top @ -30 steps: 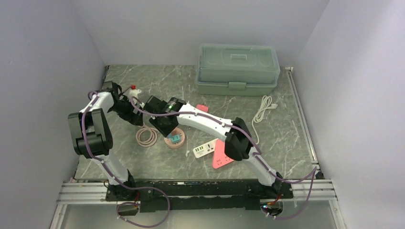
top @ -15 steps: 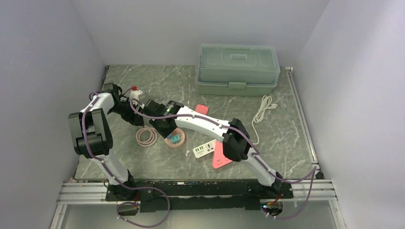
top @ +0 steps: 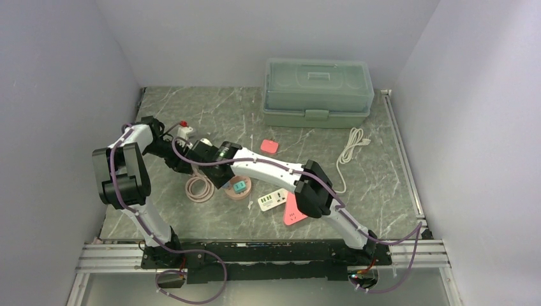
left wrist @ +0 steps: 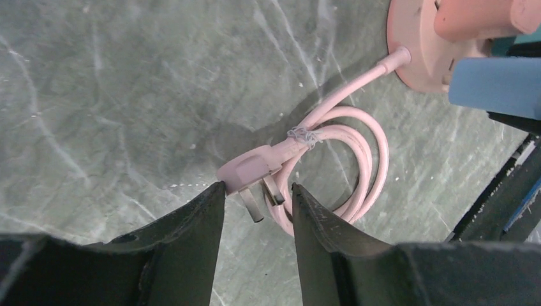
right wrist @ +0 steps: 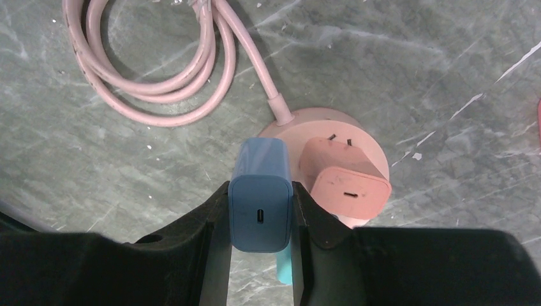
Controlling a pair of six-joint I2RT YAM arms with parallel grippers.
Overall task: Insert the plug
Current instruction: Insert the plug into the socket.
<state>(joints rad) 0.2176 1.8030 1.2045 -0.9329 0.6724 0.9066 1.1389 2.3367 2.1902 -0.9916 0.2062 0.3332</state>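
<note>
A pink plug [left wrist: 252,169] with bare metal prongs lies on the marble table at the end of a coiled pink cable [left wrist: 381,150]. My left gripper [left wrist: 258,190] stands partly open around the prongs, its left fingertip touching the plug body. The cable runs to a round pink socket base [right wrist: 328,124], which carries a pink charger [right wrist: 348,182]. My right gripper [right wrist: 260,190] is shut on a blue charger block [right wrist: 260,213] at that base. From above, both grippers meet beside the coil [top: 199,189] and the base [top: 245,194].
A white power strip [top: 273,199] and a flat red-pink piece [top: 295,211] lie right of the base. A small pink pad [top: 270,146], a white cable [top: 351,148] and a green lidded toolbox [top: 317,92] are farther back. A red-capped white item [top: 185,131] stands beside the left arm.
The left jaws have narrowed from wide open down around the plug. The left wrist has shifted slightly right and nearer; the right gripper still holds the blue block.
</note>
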